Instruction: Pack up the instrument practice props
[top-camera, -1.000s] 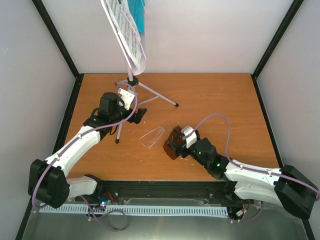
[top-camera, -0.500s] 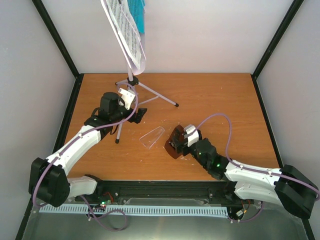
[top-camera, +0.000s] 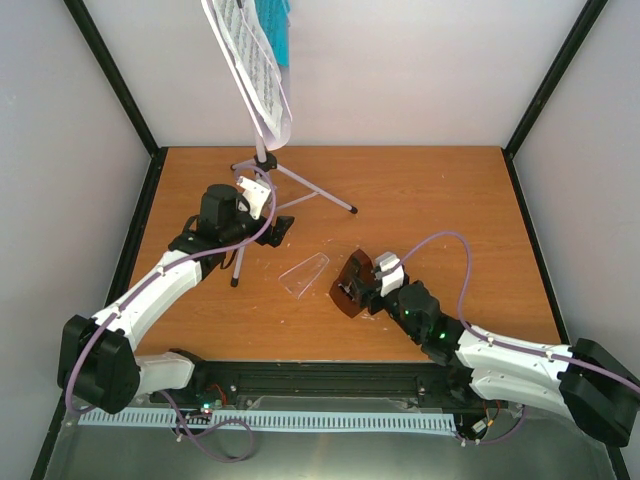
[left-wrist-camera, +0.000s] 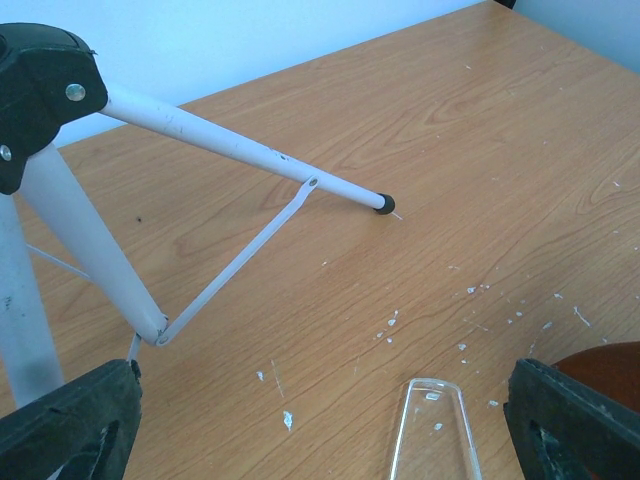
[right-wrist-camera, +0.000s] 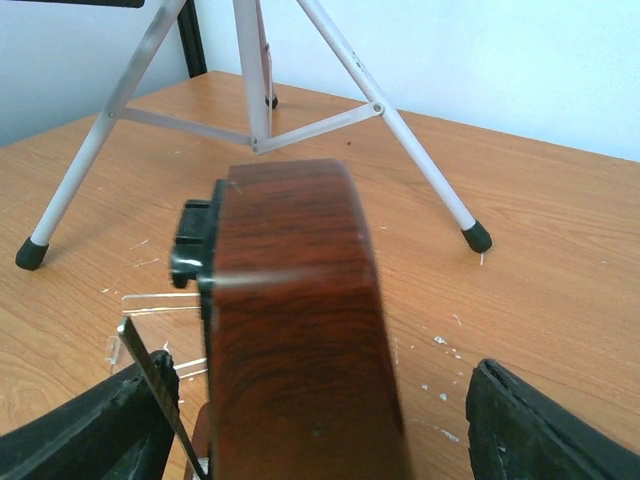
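Near the middle of the wooden table (top-camera: 450, 200), the right gripper (top-camera: 363, 285) brackets the small brown pyramid metronome (right-wrist-camera: 300, 330), jaws apart and not yet gripping, the prop directly ahead between them, while the wide-open left gripper (top-camera: 274, 226) hangs farther left.

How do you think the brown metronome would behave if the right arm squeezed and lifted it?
The metronome looks like solid wood, so probably rigid. Its glossy, curved sides might slip between the jaws. With the clear cover lying apart, its exposed front may be fragile.
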